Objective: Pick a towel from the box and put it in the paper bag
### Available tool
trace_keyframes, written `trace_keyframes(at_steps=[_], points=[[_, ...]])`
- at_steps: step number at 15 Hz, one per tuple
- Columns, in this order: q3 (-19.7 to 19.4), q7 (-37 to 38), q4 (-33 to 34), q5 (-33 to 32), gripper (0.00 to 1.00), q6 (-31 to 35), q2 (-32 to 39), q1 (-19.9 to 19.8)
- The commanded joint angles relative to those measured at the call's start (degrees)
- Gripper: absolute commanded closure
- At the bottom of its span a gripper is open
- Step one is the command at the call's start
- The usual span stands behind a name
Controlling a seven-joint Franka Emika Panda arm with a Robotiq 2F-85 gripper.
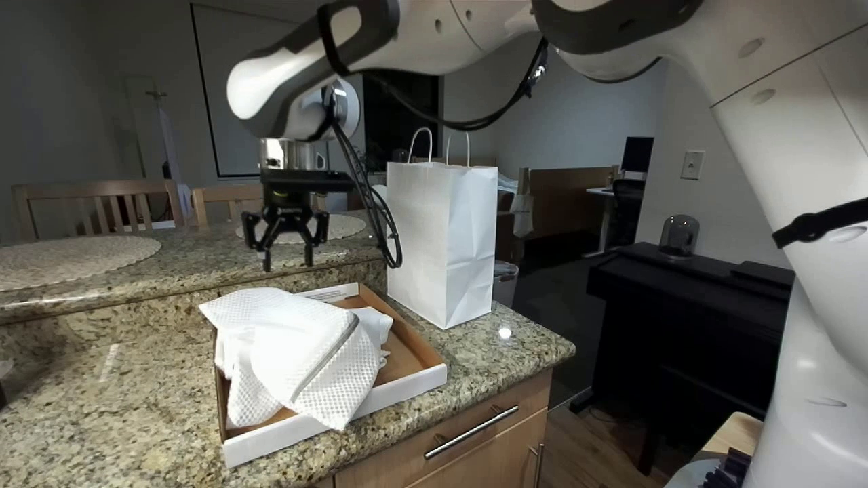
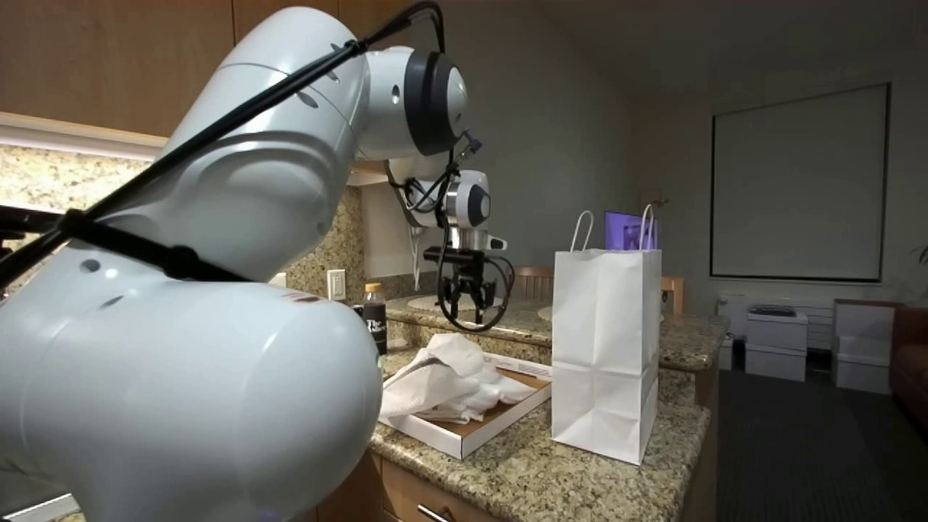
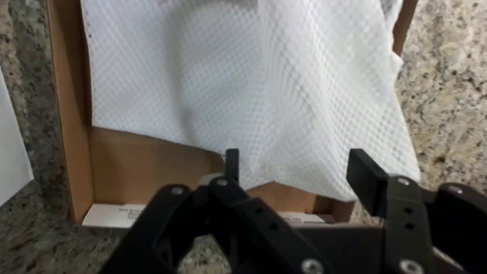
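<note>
White dimpled towels lie crumpled in a shallow box, seen in both exterior views [image 1: 298,346] [image 2: 446,380] and the wrist view [image 3: 228,83]. I cannot tell how many there are. One towel drapes over the wall of the box [image 1: 410,388] [image 2: 478,435] [image 3: 152,167], which has a brown inside. The white paper bag [image 1: 441,237] [image 2: 605,348] stands upright beside the box, handles up. Its edge shows in the wrist view [image 3: 11,152]. My gripper [image 1: 288,259] [image 2: 468,316] [image 3: 296,165] is open and empty, pointing down above the towels and apart from them.
The box and bag stand on a granite counter [image 1: 81,400]. A raised granite ledge [image 1: 183,271] with round placemats [image 1: 74,257] runs behind them. A dark bottle [image 2: 374,319] stands past the box. Wooden chairs [image 1: 102,203] are behind the ledge.
</note>
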Motion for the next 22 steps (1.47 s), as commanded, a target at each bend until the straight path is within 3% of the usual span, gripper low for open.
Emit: trace_keyframes(at_steps=[1,5,9,10,11,20,22], points=[[0.9,0.6,-5.2,0.1,0.01,0.4,0.5,-0.1],[2.5,-0.6,-9.8,1.5,0.00,0.0,-0.6,-0.6],[3.3,-1.3,-9.1,2.2,0.00,-0.9,1.5,-0.8],[3.2,-1.0,-8.7,2.0,0.25,-1.3,2.3,-0.7],[3.0,-0.1,-8.6,1.8,0.26,-1.4,2.7,-0.3],[4.8,-5.9,-6.1,6.6,0.85,-6.9,4.6,-2.9],[5.8,-10.2,-5.5,8.4,0.88,-9.8,4.3,-4.0]])
